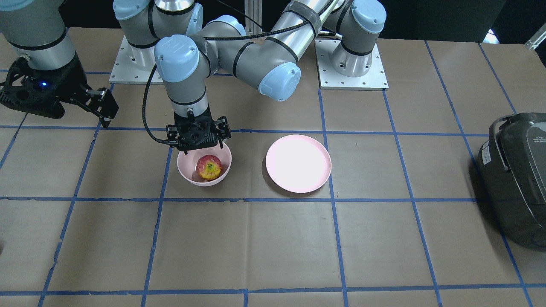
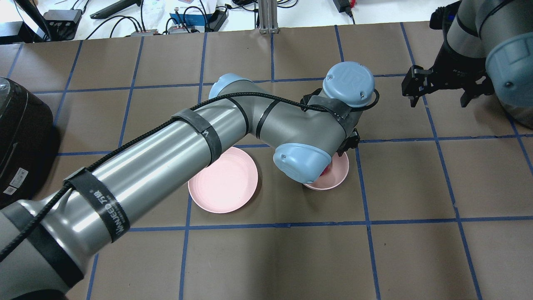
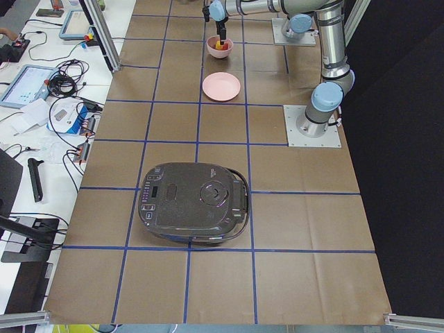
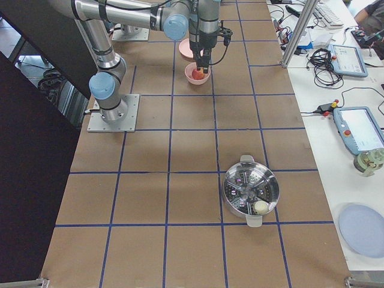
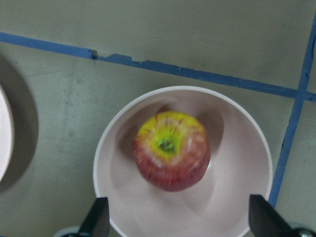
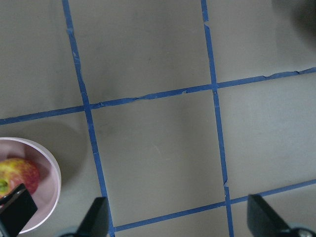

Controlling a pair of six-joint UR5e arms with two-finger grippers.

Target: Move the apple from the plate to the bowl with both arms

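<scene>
The red-and-yellow apple [image 1: 209, 166] lies in the deep pink bowl [image 1: 186, 169]. The flat pink plate [image 1: 298, 163] beside it holds nothing. My left gripper [image 1: 197, 142] hangs open just above the bowl's far rim. In the left wrist view the apple [image 5: 170, 150] sits free in the bowl [image 5: 247, 148], with the fingertips [image 5: 98, 219] spread wide on either side. My right gripper [image 1: 99, 106] is open and empty, off to the side of the bowl. In the right wrist view the bowl [image 6: 49, 173] shows at the lower left.
A black rice cooker [image 1: 518, 170] stands at the table's end on my left side. A steel steamer pot [image 4: 251, 190] stands toward the end on my right side. My left arm [image 2: 166, 154] stretches over the plate [image 2: 222, 181].
</scene>
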